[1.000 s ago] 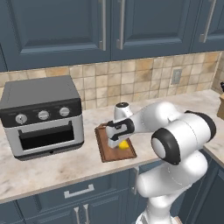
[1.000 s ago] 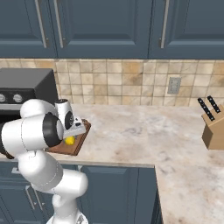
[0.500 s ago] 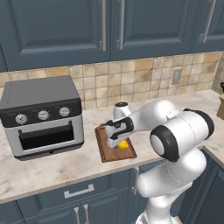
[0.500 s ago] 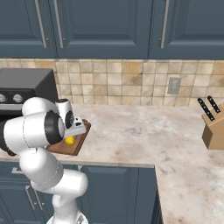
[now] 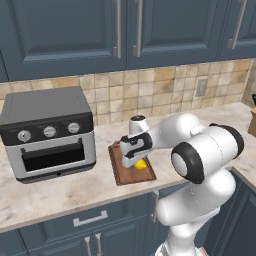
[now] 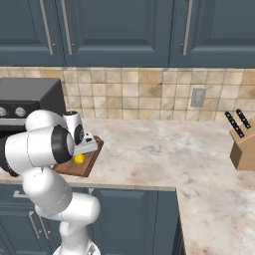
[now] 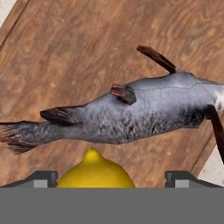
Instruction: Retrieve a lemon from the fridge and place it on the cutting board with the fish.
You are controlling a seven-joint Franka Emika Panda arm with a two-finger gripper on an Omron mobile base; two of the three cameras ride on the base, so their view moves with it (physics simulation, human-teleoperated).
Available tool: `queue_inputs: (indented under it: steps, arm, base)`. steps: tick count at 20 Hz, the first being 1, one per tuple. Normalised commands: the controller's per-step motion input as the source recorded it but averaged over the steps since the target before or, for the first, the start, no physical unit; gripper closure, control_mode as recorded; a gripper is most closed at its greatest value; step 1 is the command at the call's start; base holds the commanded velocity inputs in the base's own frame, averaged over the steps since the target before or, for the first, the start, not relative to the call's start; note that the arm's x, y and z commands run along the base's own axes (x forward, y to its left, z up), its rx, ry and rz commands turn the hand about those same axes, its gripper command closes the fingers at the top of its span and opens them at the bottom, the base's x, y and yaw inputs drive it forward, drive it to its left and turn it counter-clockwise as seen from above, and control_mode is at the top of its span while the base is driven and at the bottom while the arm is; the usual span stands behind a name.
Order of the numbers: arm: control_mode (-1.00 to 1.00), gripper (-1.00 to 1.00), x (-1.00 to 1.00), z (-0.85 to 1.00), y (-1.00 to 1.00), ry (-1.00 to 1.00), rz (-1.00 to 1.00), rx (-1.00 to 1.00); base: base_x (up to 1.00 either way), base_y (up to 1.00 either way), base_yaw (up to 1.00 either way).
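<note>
The lemon [image 7: 95,173], small and bright yellow, lies on the reddish-brown cutting board [image 7: 87,52] between my two fingertips. My gripper [image 7: 112,177] is open, its jaws set wider than the fruit. Just beyond the lemon the slim grey-blue fish [image 7: 131,113] stretches across the board. From the left base camera, the gripper [image 5: 134,156] hangs low over the board [image 5: 125,176] with the lemon [image 5: 141,164] under it. On the right base camera, the lemon [image 6: 79,159] peeks out beside my hand on the board [image 6: 85,167]. The fridge is out of view.
A grey toaster oven [image 5: 47,130] stands on the marble counter left of the board. A knife block [image 6: 242,147] sits at the far right of the counter. Navy cabinets hang above the tiled backsplash.
The lemon stays in the same spot on the board. My hand has hardly moved over it.
</note>
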Motion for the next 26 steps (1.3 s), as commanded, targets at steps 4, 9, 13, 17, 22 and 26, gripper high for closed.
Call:
queue_inputs:
  steps: [4, 9, 13, 17, 22, 26]
  arm:
    - [-1.00, -1.00, -0.02, 0.00, 0.00, 0.00, 0.00, 0.00]
    - [-1.00, -1.00, -0.12, 0.17, 0.00, 0.00, 0.00, 0.00]
    - [-1.00, -1.00, -0.04, 0.38, 0.04, 0.01, 0.00, 0.00]
    - [-1.00, -1.00, -0.10, 0.52, 0.09, 0.00, 0.00, 0.00]
    - [-1.00, -1.00, -0.37, 0.24, -0.02, 0.00, -0.04, 0.01]
    - [-1.00, -1.00, -0.52, 0.01, -0.20, 0.00, -0.08, 0.05]
  base:
    - [0.00, 0.00, 0.00]
    - [0.00, 0.00, 0.00]
    - [0.00, 0.00, 0.00]
    - [0.00, 0.00, 0.00]
    - [0.00, 0.00, 0.00]
    - [0.00, 0.00, 0.00]
